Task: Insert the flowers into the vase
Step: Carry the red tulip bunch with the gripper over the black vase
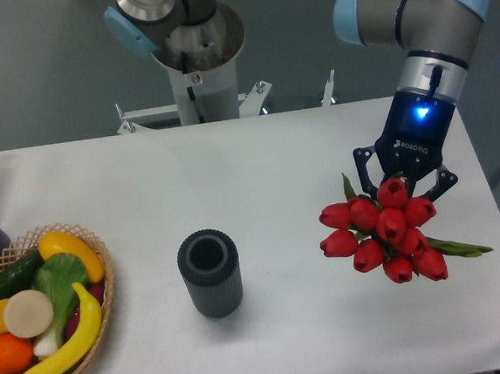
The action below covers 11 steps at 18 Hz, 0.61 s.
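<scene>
Gripper (407,184) fingers closed on the flowers (383,229) w/ buds toward camera, leaves trailing right; vase (210,274) stands upright on table (256,151), well left of bunch.

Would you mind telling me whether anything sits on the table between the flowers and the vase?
Nothing visible does. The flowers are at the gripper on the right, and only bare white table lies between them and the vase. The fruit basket sits beyond the vase, at the far left.
</scene>
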{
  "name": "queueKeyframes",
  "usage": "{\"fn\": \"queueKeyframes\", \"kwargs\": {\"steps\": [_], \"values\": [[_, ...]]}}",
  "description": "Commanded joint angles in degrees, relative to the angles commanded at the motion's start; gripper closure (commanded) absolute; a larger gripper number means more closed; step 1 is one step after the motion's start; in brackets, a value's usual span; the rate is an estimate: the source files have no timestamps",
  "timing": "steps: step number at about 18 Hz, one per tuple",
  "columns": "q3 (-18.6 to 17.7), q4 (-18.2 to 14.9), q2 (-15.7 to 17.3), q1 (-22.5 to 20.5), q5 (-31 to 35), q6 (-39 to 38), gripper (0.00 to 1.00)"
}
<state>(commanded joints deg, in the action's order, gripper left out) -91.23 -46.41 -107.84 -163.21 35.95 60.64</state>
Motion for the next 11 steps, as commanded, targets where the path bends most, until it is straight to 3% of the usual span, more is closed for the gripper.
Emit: {"fn": "queueKeyframes", "kwargs": {"steps": [8, 11], "values": [[-0.1, 0.1, 0.4, 0.9, -0.1, 0.1, 0.74], [1.1, 1.0, -1.0, 2.8, -7.2, 0.3, 0.74]]}}
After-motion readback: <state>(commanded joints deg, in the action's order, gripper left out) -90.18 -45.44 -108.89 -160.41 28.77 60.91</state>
